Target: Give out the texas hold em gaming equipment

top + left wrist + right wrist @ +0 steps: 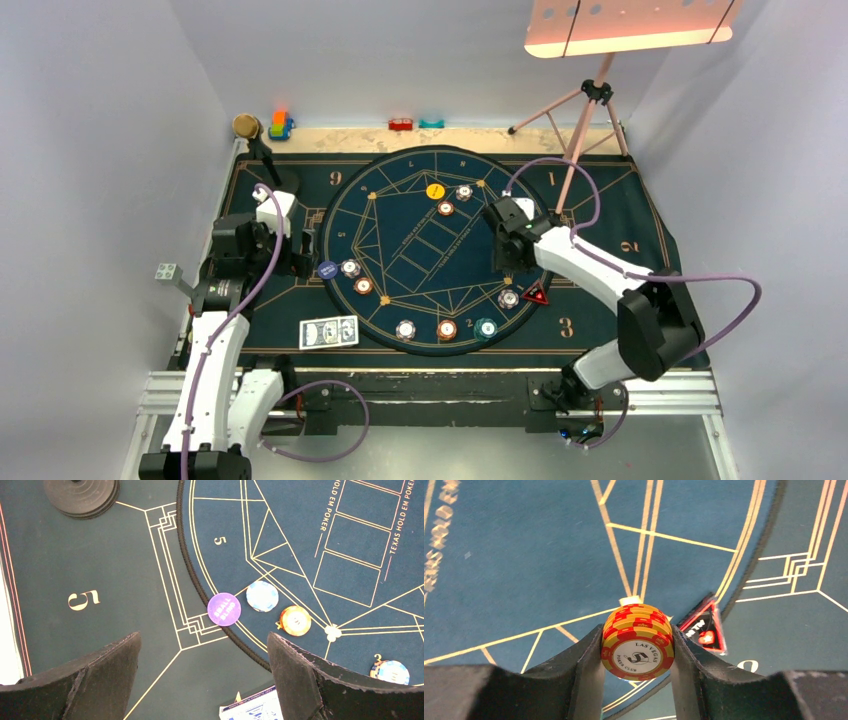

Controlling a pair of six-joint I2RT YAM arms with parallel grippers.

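Over the right side of the round Texas Hold'em felt (400,212), found the right gripper (636,629) clamped on a short stack of red-and-yellow poker chips (638,647), printed face toward the wrist camera. Noted the red-black triangular marker (706,630) lying just beyond, at the round layout's edge. Found the left gripper (202,640) spread wide and holding nothing, above the mat's left side. Ahead of it, saw the purple small-blind disc (224,609) on the layout's border, a white chip (262,596) just beside it, and an orange-brown chip (295,620) next along. Spotted a stack of play-money banknotes partly hidden by one finger.
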